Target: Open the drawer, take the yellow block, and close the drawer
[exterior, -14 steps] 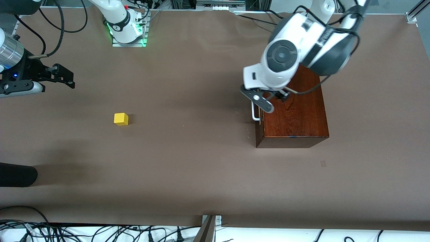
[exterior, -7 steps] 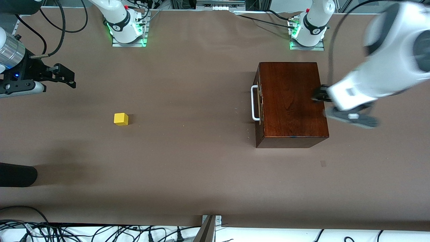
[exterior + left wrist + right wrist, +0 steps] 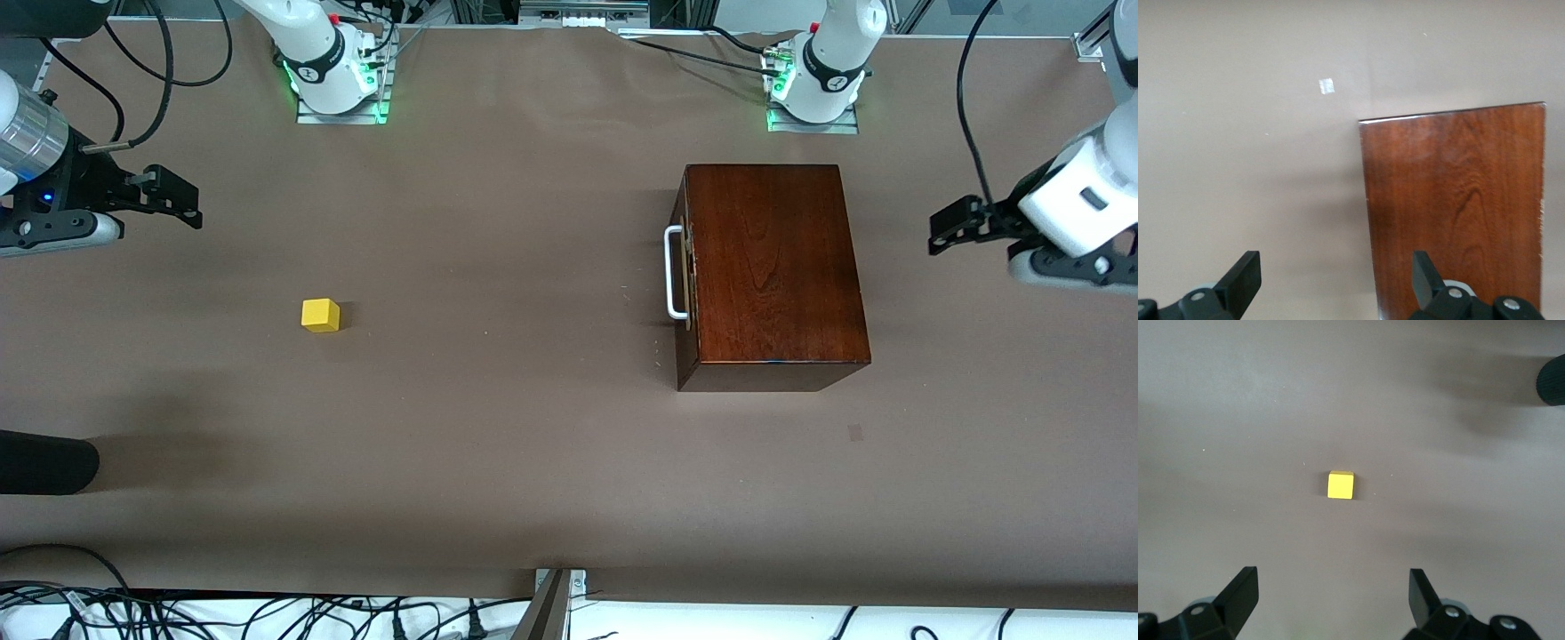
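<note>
The yellow block point(image 3: 320, 315) lies on the bare table toward the right arm's end, also in the right wrist view point(image 3: 1341, 485). The dark mahogany box point(image 3: 769, 267) stands toward the left arm's end, and its top shows in the left wrist view point(image 3: 1458, 200). Its drawer is shut, with the white loop handle point(image 3: 674, 271) facing the right arm's end. My left gripper point(image 3: 951, 227) point(image 3: 1335, 270) is open and empty, up over the table beside the box, away from the handle. My right gripper point(image 3: 173, 200) point(image 3: 1331, 587) is open and empty, held above the table near the block.
A black rounded object point(image 3: 44, 462) point(image 3: 1553, 380) reaches in at the table's edge at the right arm's end, nearer the front camera than the block. A small pale mark point(image 3: 855, 433) point(image 3: 1327, 86) lies on the table near the box. Cables run along the near edge.
My left arm has swung from the drawer handle, across the box top, out to the left arm's end of the table. The drawer stays shut. Block and right arm have not moved.
</note>
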You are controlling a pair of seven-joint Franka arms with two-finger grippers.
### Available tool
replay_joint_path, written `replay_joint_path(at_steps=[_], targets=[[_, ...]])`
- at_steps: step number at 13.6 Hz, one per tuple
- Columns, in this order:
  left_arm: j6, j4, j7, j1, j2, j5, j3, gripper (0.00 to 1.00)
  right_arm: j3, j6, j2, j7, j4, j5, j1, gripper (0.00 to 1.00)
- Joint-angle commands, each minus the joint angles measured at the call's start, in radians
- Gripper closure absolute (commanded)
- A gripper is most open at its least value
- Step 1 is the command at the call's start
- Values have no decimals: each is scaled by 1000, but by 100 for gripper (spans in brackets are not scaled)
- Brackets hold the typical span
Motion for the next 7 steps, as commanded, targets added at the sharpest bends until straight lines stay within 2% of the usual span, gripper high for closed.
replay_joint_path(at_steps=[1, 4, 7], targets=[[199, -306, -17, -30, -217, -18, 47, 0, 4, -25, 8, 14, 27, -1, -3, 0], [120, -279, -17, -42, -213, -23, 47, 0, 4, -25, 8, 12, 27, -1, -3, 0], [118, -271, -13, -110, -200, -23, 110, 0, 4, -26, 8, 12, 27, -1, -3, 0]])
